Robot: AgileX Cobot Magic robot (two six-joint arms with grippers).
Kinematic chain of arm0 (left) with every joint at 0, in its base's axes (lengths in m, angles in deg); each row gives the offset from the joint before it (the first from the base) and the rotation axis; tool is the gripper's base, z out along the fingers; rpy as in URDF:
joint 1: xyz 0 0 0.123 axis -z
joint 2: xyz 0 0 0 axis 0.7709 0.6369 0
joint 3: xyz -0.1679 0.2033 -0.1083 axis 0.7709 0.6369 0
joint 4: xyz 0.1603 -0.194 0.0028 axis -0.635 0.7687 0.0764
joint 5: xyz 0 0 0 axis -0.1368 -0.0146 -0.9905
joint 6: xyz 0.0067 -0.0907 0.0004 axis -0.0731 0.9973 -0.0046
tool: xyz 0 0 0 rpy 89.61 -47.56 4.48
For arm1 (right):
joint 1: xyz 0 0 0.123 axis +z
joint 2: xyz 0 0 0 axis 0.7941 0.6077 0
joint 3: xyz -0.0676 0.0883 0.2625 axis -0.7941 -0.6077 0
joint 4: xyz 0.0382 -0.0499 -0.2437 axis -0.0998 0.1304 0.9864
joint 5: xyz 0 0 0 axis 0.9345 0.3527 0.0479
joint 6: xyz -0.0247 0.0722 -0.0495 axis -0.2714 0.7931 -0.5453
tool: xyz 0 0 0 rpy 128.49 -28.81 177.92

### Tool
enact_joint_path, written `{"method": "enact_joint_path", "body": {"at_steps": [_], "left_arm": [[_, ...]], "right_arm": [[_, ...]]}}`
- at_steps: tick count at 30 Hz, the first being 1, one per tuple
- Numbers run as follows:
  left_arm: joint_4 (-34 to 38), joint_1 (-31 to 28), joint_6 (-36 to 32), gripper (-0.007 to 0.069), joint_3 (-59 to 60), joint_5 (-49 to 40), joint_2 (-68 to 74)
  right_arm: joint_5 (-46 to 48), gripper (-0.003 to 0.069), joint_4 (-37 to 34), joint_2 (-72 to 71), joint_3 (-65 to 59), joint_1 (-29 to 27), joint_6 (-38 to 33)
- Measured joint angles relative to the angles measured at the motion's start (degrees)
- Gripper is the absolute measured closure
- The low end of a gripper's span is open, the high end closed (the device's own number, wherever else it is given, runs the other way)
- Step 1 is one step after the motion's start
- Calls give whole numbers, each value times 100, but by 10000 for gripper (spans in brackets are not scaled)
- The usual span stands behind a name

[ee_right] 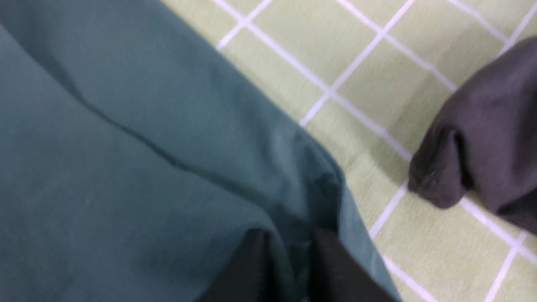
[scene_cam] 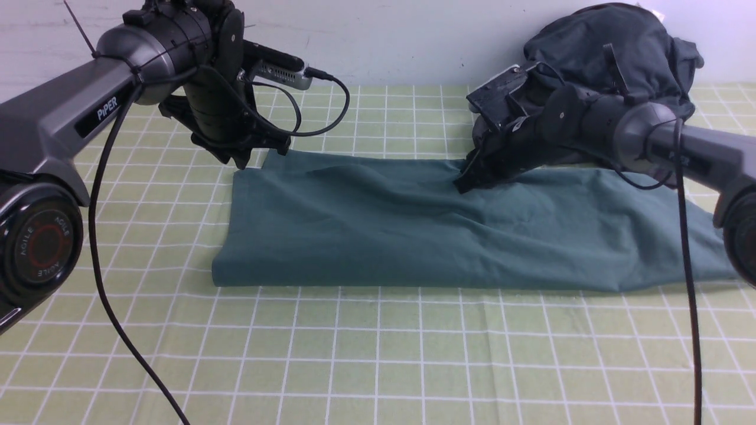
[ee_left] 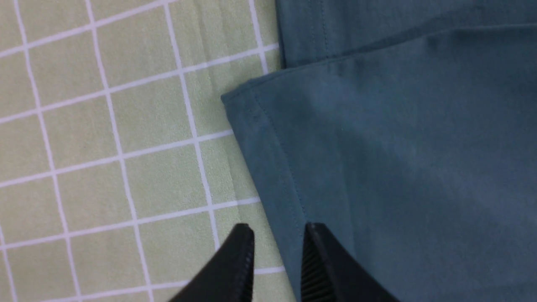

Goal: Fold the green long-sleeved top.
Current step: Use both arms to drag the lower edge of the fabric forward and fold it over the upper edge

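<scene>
- Green long-sleeved top (scene_cam: 413,230) lies folded into a flat band mid-desk (scene_cam: 378,354), its long axis running 9 to 3 o'clock.
- Left hand (scene_cam: 242,162) points down at the band's 10 o'clock corner. Its fingers stand slightly apart above the stitched hem, not gripping it.
- Right hand (scene_cam: 463,183) slants down onto the far edge near 1 o'clock, its fingers pinched on a bunched fold of the top.
- Dark garments (scene_cam: 608,47) are heaped at 2 o'clock, just beyond.

Teal-green top (scene_cam: 413,230), lime white-gridded tablecloth (scene_cam: 378,354), charcoal garments (scene_cam: 608,47)
</scene>
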Motion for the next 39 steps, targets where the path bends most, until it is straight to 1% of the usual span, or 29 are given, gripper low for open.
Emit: {"method": "enact_joint_path", "body": {"at_steps": [1, 2, 4, 8, 11, 16, 18, 20, 21, 22, 23, 24, 25, 28, 29, 30, 32, 34, 36, 39], "left_arm": [[1, 0, 0, 467, 0, 0, 0], [1, 0, 7, 467, 0, 0, 0], [1, 0, 19, 467, 0, 0, 0], [-3, 0, 92, 467, 0, 0, 0], [-156, 0, 255, 467, 0, 34, 0], [-543, 0, 725, 467, 0, 257, 76], [-634, 0, 849, 467, 0, 321, 139], [-656, 0, 901, 466, 0, 361, 206], [-656, 0, 910, 463, 0, 372, 212], [-656, 0, 928, 456, 0, 489, 267], [-656, 0, 928, 447, 0, 590, 301], [-656, 0, 928, 443, 0, 614, 308], [-656, 0, 928, 419, 0, 825, 380], [-656, 0, 958, 362, 0, 1193, 556], [-656, 0, 958, 358, 0, 1212, 585], [-656, 0, 1059, 333, 0, 1361, 706], [-676, -7, 1251, 323, 0, 1497, 829], [-774, -34, 1507, 330, 0, 1630, 986], [-947, -54, 1718, 368, 0, 1703, 1082], [-1240, -67, 1901, 473, 7, 1831, 1132]], "right_arm": [[0, 618, -3, 0, 0, 0, 0], [0, 648, -13, 0, 0, 0, 0], [6, 662, -8, 0, 43, -13, 11], [-19, 664, -14, 0, 201, -93, 186], [-289, 664, -128, 0, 322, -245, 565], [-520, 659, -210, 121, 346, -294, 705], [-533, 642, -223, 214, 346, -294, 709], [-547, 601, -255, 263, 346, -294, 716], [-557, 596, -265, 263, 346, -294, 716], [-567, 545, -364, 256, 346, -301, 727], [-560, 516, -405, 226, 346, -307, 727], [-547, 510, -418, 218, 346, -312, 727], [-436, 466, -440, 128, 346, -334, 732], [152, 412, -440, -159, 346, -410, 732], [202, 411, -440, -211, 346, -411, 732], [630, 403, -435, -427, 346, -454, 732], [1098, 405, -431, -638, 346, -491, 732], [1520, 423, -423, -864, 346, -514, 732], [1803, 452, -410, -994, 346, -514, 732], [1976, 497, -410, -1073, 346, -514, 732]]}}
